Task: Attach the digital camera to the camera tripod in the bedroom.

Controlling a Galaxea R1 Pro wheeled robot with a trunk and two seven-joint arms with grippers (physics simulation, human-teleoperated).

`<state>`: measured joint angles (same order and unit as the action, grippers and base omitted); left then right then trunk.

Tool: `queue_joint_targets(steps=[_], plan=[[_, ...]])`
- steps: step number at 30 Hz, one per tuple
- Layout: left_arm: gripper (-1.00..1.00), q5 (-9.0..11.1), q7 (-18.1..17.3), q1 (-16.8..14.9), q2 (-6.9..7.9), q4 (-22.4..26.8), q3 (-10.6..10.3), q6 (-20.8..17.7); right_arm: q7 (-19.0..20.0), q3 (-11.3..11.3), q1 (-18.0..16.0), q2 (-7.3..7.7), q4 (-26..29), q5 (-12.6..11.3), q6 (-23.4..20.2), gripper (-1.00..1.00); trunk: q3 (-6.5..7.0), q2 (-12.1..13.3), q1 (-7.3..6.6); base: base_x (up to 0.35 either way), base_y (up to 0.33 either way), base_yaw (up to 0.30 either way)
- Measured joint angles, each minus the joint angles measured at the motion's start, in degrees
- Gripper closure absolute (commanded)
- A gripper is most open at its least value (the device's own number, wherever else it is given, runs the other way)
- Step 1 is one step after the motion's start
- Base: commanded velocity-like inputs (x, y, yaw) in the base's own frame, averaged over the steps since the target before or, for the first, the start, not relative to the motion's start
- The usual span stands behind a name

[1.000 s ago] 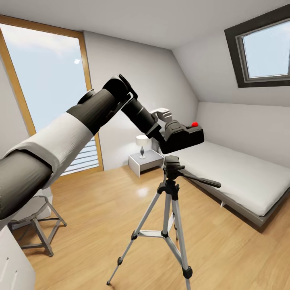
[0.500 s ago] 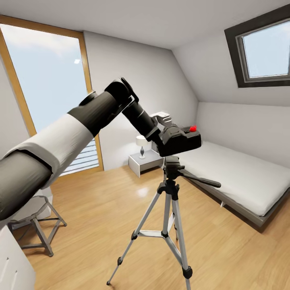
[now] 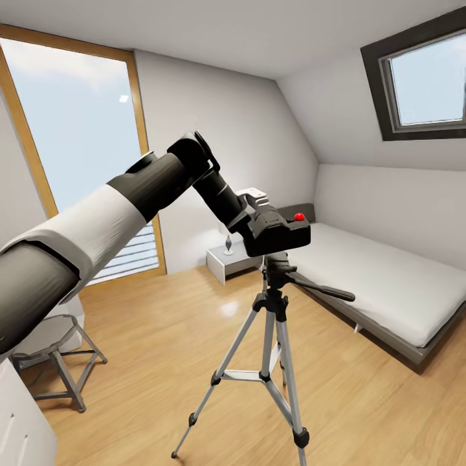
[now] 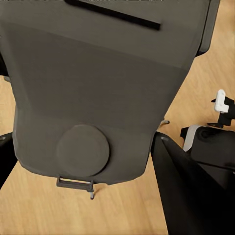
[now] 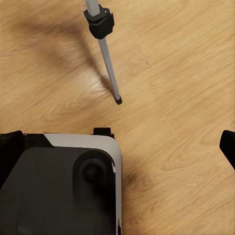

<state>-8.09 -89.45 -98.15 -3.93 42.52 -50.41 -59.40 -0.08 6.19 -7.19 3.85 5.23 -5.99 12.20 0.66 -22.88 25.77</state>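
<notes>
The digital camera (image 3: 279, 234), a black box with a red button (image 3: 299, 217) on top, is held in my left gripper (image 3: 259, 223), which is shut on it. It sits right over the black head (image 3: 277, 264) of the camera tripod (image 3: 274, 323); I cannot tell whether they touch. The tripod stands on the wood floor, its long handle (image 3: 323, 290) pointing right. In the left wrist view the camera (image 4: 98, 93) sits between the dark fingers (image 4: 183, 196). My right gripper (image 5: 120, 147) hangs open over the floor near a tripod leg (image 5: 105, 58).
A grey bed (image 3: 388, 278) lies to the right of the tripod, with a nightstand (image 3: 232, 259) and lamp behind it. A metal stool (image 3: 55, 353) stands at the left under the tall window (image 3: 77, 162). My base (image 5: 58, 186) shows below the right wrist.
My left arm has carried the camera to the left and a little down, from above and slightly right of the tripod head to directly over it. The tripod has not moved.
</notes>
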Motion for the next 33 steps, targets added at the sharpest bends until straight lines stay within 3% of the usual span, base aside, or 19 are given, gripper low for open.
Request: queue_joint_targets(steps=[14,33], plan=[[1.00,0.0,0.0,0.0,-0.08,0.0,-0.1,0.0,0.0,0.0,0.0,0.00,0.0,0.0,0.0,-1.00,0.00,0.0,0.00,0.000,0.000,0.000],[1.00,0.0,0.0,0.0,-1.40,0.2,-0.1,0.0,0.0,0.0,0.0,0.00,0.0,0.0,0.0,-1.00,0.00,0.0,0.00,0.000,0.000,0.000]])
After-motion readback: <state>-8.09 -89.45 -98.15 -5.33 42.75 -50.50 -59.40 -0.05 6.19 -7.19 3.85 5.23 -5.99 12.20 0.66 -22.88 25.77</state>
